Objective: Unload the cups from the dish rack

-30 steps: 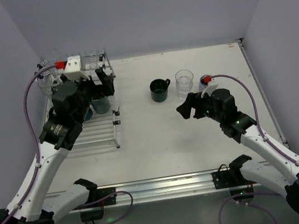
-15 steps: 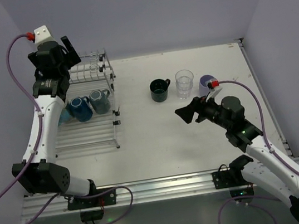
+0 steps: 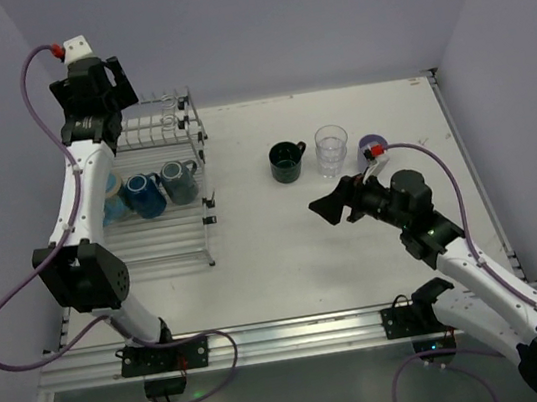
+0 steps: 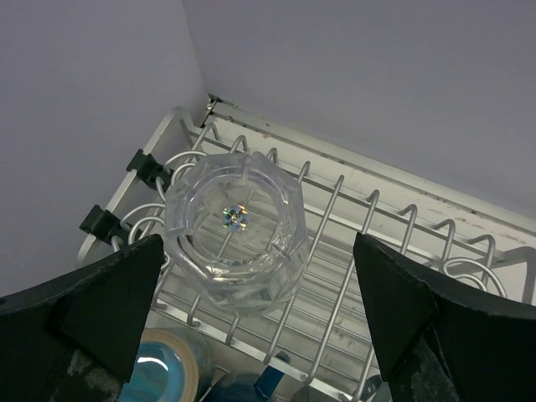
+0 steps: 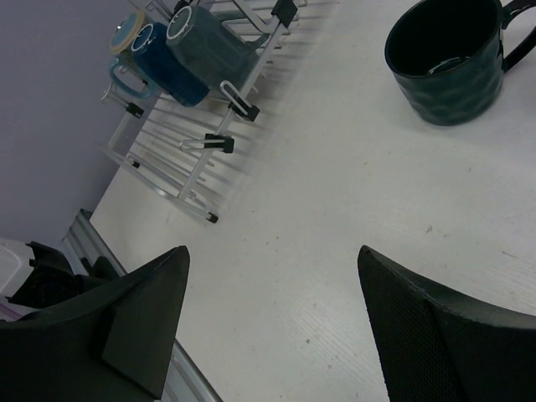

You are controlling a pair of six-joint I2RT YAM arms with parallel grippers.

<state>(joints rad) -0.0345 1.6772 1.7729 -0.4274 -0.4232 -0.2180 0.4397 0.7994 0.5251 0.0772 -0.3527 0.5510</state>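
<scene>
We are noting both jaws standing wide, gripping nothing: left gripper [image 4: 258, 251] hovering above a glass tumbler [image 4: 234, 226], right gripper [image 5: 272, 260] over open table [image 3: 286, 249]. Tumbler is sitting in the dish rack [image 4: 335, 209], upper tier, far-left corner near the walls [image 4: 100, 100], axis pointing up.

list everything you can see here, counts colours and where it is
dish rack: one, silver wire, two tiers, table's left side
rack mugs: three, lower tier; light blue mug, blue mug, grey mug
rack tumbler: one, clear, upper tier, far-left corner
dark green mug: one, upright on the table, right of the rack
table tumbler: one, clear, beside the dark green mug
lavender cup: one, right of the table tumbler, partly hidden
table: one, white
left gripper: black, jaws open above the corner tumbler
right gripper: black, jaws open, empty, over the table
</scene>
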